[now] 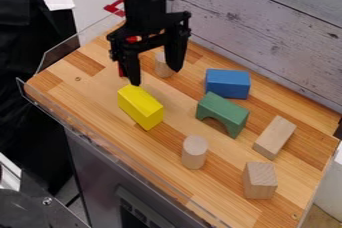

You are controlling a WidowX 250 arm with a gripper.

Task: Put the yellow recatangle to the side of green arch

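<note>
Tabletop edge (87,122), yellow block (141,106) inward, gap to green arch (224,109)

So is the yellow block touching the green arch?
Apart: the camera view shows a strip of wooden tabletop between the yellow block and the green arch.

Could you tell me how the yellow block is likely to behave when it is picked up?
The yellow block looks solid and sharp-edged, so it would probably stay stiff when squeezed. Its flat faces should resist rolling, and lying lengthwise on the wooden surface, it seems unlikely to tip.
</note>
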